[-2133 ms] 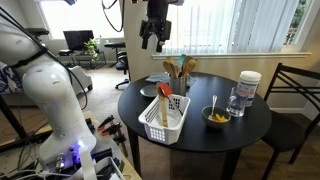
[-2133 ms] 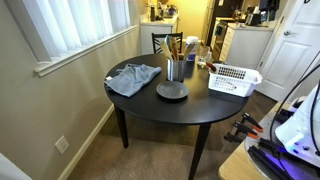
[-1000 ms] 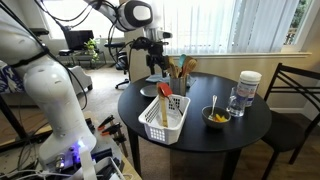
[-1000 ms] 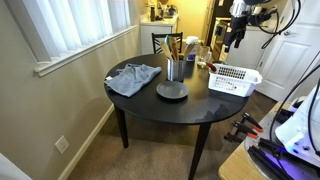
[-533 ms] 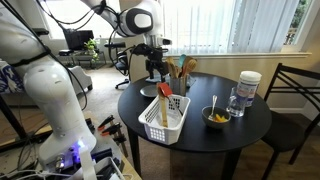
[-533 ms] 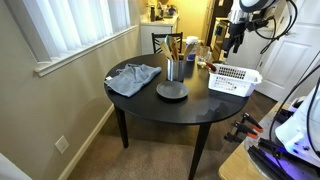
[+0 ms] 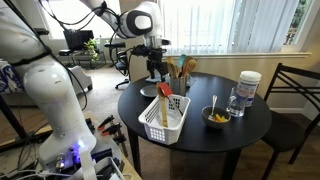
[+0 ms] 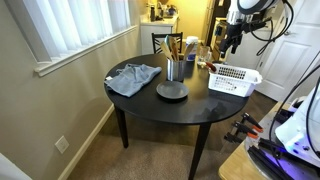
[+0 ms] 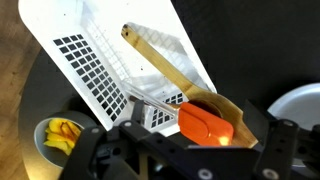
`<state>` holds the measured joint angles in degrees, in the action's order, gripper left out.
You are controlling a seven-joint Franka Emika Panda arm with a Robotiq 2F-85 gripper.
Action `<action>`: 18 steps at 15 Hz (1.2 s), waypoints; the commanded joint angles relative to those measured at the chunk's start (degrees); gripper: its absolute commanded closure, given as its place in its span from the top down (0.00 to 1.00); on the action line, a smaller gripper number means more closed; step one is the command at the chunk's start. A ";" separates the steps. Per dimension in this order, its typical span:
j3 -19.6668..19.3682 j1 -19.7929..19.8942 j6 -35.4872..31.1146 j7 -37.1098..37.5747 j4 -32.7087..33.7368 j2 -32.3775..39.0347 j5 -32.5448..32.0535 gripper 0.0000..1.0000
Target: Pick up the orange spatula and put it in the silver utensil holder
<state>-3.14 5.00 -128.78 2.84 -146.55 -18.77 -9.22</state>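
Gripper (image 9: 190,155): fingers spread wide, nothing pinched, hovering above white basket (image 9: 95,55). Orange spatula (image 9: 205,122): head just beneath (framed between fingers in wrist view), lying in basket beside pale wooden stick (image 9: 160,62). Yellow-food bowl (image 9: 58,135) near basket. Beyond on table, silver utensil holder (image 8: 175,70), wooden spoons (image 8: 175,47) inside.
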 commanded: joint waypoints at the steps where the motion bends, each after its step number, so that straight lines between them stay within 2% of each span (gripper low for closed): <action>1: 3.78 0.25 -5.40 9.18 0.58 3.99 -2.32 1.00; 4: 6.65 0.41 -8.88 15.83 1.64 7.31 -5.74 1.00; 7: 7.63 0.57 -10.69 20.83 3.21 10.57 -10.45 1.00; 13: 6.28 -0.05 -9.80 25.75 6.88 14.33 -17.29 1.00; 18: 5.22 -0.58 -9.14 26.03 7.99 15.41 -19.08 1.00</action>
<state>2.83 5.02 -138.27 26.86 -139.20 -4.03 -26.09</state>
